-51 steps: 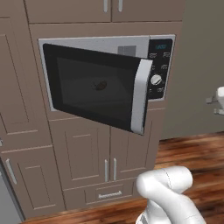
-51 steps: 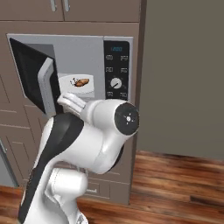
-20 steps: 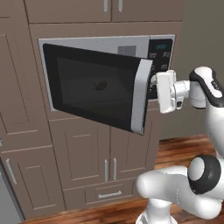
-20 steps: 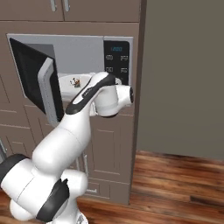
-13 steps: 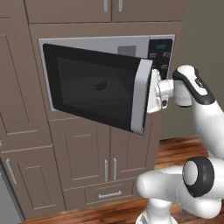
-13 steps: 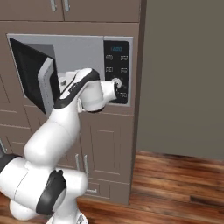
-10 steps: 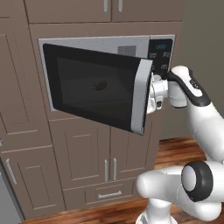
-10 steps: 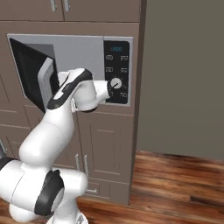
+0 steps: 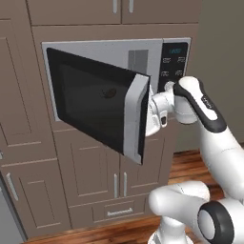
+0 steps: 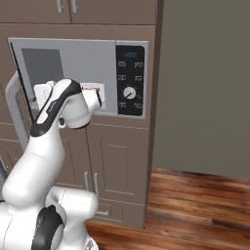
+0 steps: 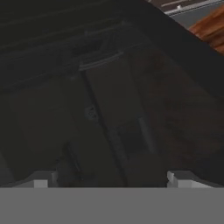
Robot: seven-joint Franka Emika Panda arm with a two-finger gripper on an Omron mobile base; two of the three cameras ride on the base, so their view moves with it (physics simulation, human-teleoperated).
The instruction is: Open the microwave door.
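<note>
From the left base view, the microwave door (image 9: pixel 97 102) stands partly swung out from the cabinet wall, its silver handle (image 9: pixel 135 116) at the free edge. The arm rises from the lower right, bends at the elbow and reaches leftward, the gripper (image 9: pixel 153 110) tucked just behind the handle edge.

From the right base view, the arm climbs from the lower left, wrist level, hand in front of the microwave opening, well to the left of the control panel (image 10: pixel 130 80).

The hand view looks onto dark glass; the fingertips (image 11: pixel 41 180) stand apart.
</note>
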